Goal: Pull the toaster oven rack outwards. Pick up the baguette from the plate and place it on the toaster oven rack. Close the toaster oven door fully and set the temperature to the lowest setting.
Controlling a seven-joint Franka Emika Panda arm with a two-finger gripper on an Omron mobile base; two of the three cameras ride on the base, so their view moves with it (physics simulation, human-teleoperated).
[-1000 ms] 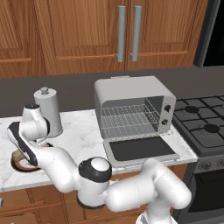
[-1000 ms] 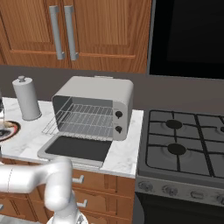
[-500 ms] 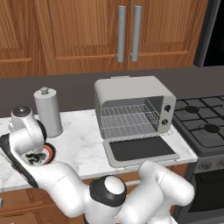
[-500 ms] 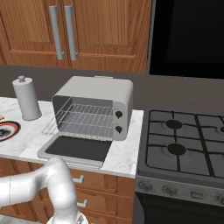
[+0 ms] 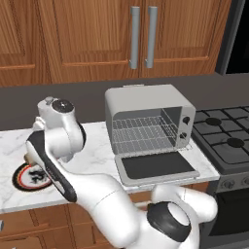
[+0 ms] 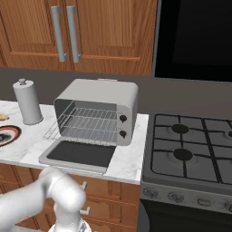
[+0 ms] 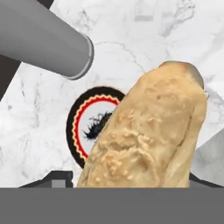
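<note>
1. The baguette (image 7: pixel 148 131) is up in the air, close to the hand camera and above the plate (image 7: pixel 83 127).
2. The gripper's fingers show on either side of the bread. The bread hangs clear above the plate, so the gripper looks closed on it, holding it wide.
3. The toaster oven door (image 5: pixel 155 167) lies open and flat. The toaster oven rack (image 6: pixel 84 124) sticks out a little from the toaster oven (image 5: pixel 146 114).
4. This looks like the carry step. Next, the arm needs to swing the bread over to the rack and set it down flat.

Kitchen: gas stove (image 6: pixel 190 152), wooden cabinets (image 6: pixel 68 27).
</note>
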